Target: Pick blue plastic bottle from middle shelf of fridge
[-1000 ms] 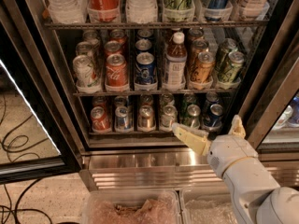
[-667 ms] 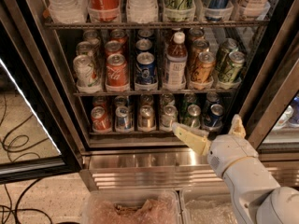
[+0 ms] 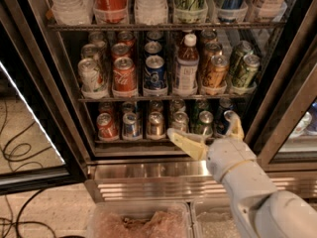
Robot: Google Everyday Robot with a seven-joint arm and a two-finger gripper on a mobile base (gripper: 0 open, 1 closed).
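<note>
The blue plastic bottle [image 3: 186, 66] stands upright on the middle shelf [image 3: 163, 97] of the fridge [image 3: 277, 98], white cap, dark drink, pale label, between a blue soda can [image 3: 155, 73] and an orange can [image 3: 216, 72]. My gripper [image 3: 205, 131] is open, its cream fingers spread wide in front of the bottom row of cans, well below the bottle and slightly to its right. It holds nothing. The white arm comes in from the lower right.
Red [image 3: 124, 76] and white [image 3: 90, 76] cans sit left on the middle shelf, green cans [image 3: 245, 71] right. Big bottles and cans fill the shelf above. The open glass door [image 3: 25, 108] is at left. Clear bins [image 3: 138, 222] lie below the steel base [image 3: 148, 175].
</note>
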